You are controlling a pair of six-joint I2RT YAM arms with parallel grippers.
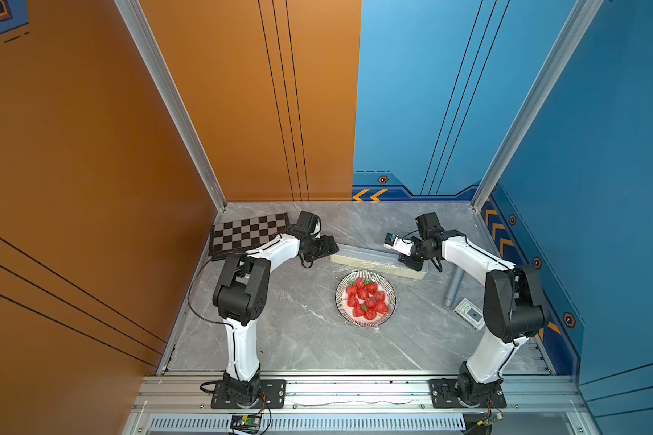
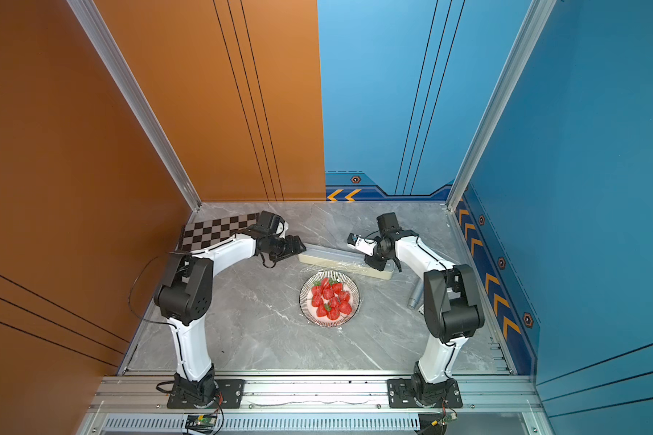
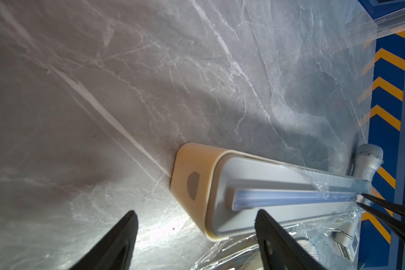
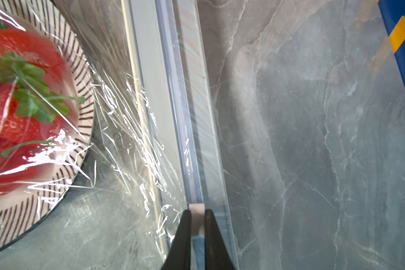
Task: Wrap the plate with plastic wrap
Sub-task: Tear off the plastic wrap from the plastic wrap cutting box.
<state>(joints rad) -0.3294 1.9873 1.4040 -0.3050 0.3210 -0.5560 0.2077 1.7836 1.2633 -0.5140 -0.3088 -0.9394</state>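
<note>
Plate (image 1: pixel 391 301) sits on the grey marbled table (image 1: pixel 298 327), just beside the long side of the dispenser box (image 1: pixel 366 260), nearer my arm bases. Round, shallow, white centre, rim (image 4: pixel 84 109) of fine black radial stripes. Red strawberries (image 1: pixel 366 299) with green caps are heaped in it.

Plastic wrap (image 4: pixel 126 131) runs from the box across to the plate and lies over the berries and rim on the box side. Thin, clear, glossy, heavily creased, with bright glints. How far it reaches over the plate's far side, I cannot tell.

Box: long, narrow, cream-white, rounded end (image 3: pixel 197 187), clear lid with a raised rail.

Left gripper (image 3: pixel 195 211) hangs at one end of the box, jaws spread wide, gripping nothing. Right gripper (image 4: pixel 197 211) is at the other end, clenched on a small white slider tab (image 4: pixel 197 217) on the rail.

Grey cylinder (image 1: pixel 454 288), textured at one end, lies beyond the right-hand end of the box. Chequered board (image 1: pixel 247 235) lies beyond the left-hand end.
</note>
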